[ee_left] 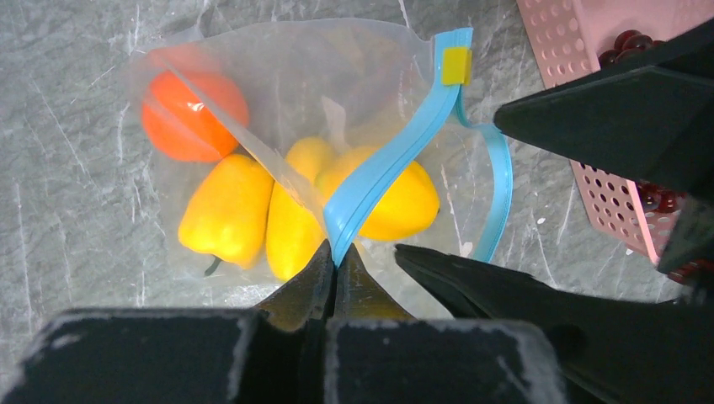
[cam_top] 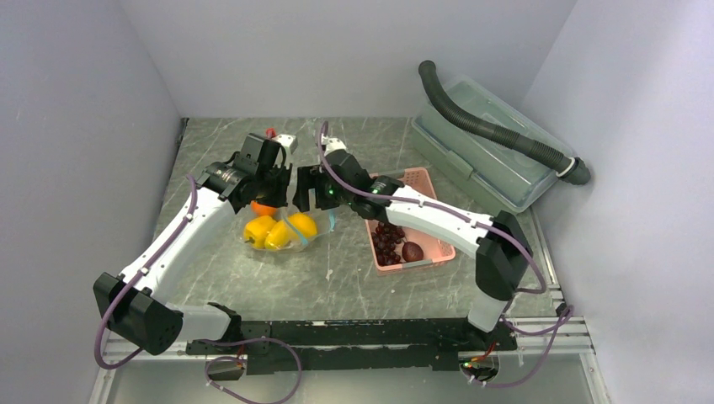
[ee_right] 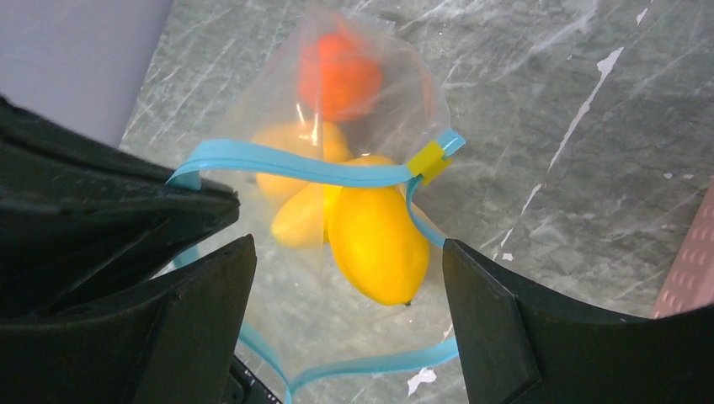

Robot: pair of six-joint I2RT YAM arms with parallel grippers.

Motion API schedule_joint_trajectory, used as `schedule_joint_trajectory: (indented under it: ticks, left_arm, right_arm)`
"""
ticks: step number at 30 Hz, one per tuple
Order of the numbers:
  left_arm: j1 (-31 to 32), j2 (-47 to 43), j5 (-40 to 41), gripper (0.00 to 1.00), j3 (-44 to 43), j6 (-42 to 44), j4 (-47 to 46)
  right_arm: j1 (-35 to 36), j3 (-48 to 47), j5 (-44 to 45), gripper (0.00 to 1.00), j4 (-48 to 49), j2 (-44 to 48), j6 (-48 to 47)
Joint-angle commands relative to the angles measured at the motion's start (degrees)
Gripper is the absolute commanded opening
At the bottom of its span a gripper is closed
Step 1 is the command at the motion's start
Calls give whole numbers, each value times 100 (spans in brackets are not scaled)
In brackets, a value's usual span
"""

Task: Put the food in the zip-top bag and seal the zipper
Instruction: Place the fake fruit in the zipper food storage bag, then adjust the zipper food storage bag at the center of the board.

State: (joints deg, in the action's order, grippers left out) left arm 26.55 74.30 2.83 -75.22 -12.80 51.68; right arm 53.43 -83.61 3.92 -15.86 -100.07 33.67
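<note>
The clear zip-top bag (ee_left: 295, 76) lies on the table with its mouth open. Inside it are an orange (ee_left: 189, 114), a yellow bell pepper (ee_left: 226, 210) and two yellow oblong fruits (ee_left: 396, 202). My left gripper (ee_left: 337, 257) is shut on the blue zipper strip (ee_left: 387, 160) and holds one lip up; the slider tab (ee_left: 455, 65) looks yellow. My right gripper (ee_right: 345, 328) is open and empty right over the bag's mouth (ee_right: 370, 366). The grapes (cam_top: 387, 240) and a dark reddish-brown fruit (cam_top: 412, 251) lie in the pink basket.
The pink slotted basket (cam_top: 417, 178) stands just right of the bag (cam_top: 282, 234). A large clear lidded box (cam_top: 471, 156) sits at the back right with a black corrugated hose (cam_top: 497, 130) lying across it. Grey walls close in the left, back and right.
</note>
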Motion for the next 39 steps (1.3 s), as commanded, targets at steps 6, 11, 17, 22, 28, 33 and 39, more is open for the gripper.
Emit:
schedule_joint_trajectory:
  ticks: [6, 11, 17, 22, 28, 33, 39]
  left_arm:
    - [-9, -153, -11, 0, -28, 42, -123]
    - [-9, -153, -10, 0, -28, 38, -139]
    - [-9, -151, -11, 0, -20, 34, -141]
    - [-9, -140, -28, 0, -11, 26, -150]
    - [-9, -135, -41, 0, -10, 31, -157]
    - [-9, -153, -41, 0, -13, 32, -153]
    - [-12, -140, -53, 0, -10, 35, -152]
  right_arm:
    - [-8, 514, 135, 80, 203, 842, -36]
    - [-8, 824, 244, 78, 183, 1045, 20]
    - [-17, 1178, 446, 76, 200, 1142, 126]
    - [-116, 1395, 338, 71, 298, 1009, 280]
    - [-149, 1538, 8, 64, 495, 827, 472]
    - [-166, 1609, -219, 60, 637, 597, 640]
    - [-192, 1662, -339, 54, 741, 372, 750]
